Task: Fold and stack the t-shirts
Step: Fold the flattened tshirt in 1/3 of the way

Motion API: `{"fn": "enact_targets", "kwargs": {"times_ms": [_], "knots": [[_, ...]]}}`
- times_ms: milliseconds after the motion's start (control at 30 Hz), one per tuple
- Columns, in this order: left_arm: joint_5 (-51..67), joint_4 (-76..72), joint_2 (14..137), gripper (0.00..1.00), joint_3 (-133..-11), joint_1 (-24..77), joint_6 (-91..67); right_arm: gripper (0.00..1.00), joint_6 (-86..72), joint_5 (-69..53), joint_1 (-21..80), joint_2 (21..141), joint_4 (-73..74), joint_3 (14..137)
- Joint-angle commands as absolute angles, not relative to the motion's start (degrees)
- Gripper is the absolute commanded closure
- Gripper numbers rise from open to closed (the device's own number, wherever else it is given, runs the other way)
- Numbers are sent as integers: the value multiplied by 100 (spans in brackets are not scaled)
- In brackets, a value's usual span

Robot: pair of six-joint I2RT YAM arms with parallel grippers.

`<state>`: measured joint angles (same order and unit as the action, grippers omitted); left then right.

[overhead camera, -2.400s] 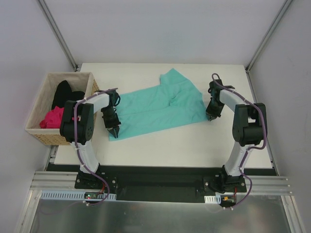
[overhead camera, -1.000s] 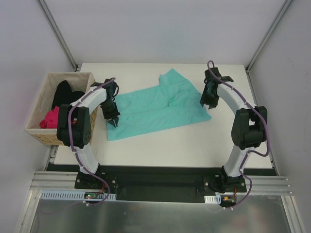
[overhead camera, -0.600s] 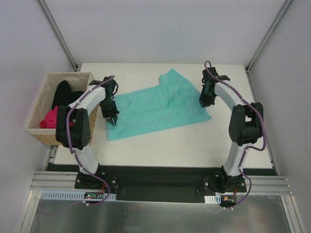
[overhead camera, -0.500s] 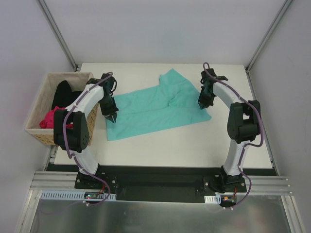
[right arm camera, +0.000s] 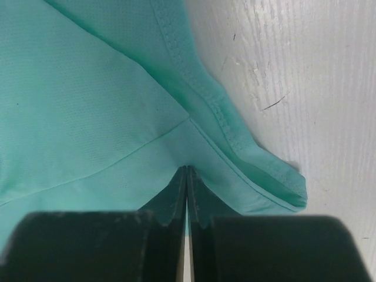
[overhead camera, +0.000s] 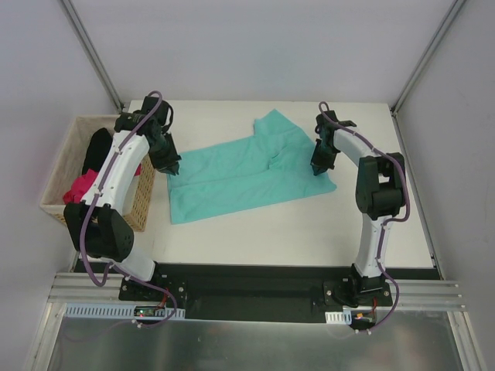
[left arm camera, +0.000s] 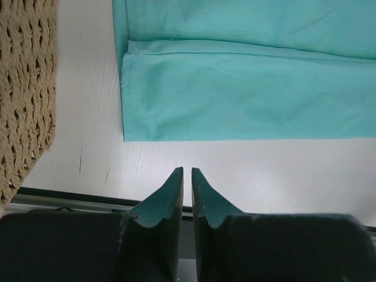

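Though unclear overhead, right pincer (right arm camera: 187, 170) closed, tips touching teal t-shirt (right arm camera: 88, 106).

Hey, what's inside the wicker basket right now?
A black t-shirt and a magenta t-shirt lie in the basket. Anything beneath them is covered, and the left arm hides its table-side edge.

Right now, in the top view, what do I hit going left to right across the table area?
wicker basket → left fingers → teal t-shirt → right fingers. The shirts inside the basket overlap each other, so they are left out.
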<state>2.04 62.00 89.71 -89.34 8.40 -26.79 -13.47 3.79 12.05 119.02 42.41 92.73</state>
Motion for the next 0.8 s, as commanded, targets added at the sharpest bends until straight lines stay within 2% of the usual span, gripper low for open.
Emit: {"fn": "enact_targets", "kwargs": {"times_ms": [0, 767], "knots": [[26, 6557, 8719, 90, -9158, 738, -2698, 99, -1669, 483, 1213, 11822, 4430, 9238], [79, 6671, 8736, 89, -9132, 677, -2487, 99, -2531, 1178, 1213, 10636, 4623, 7217]]}}
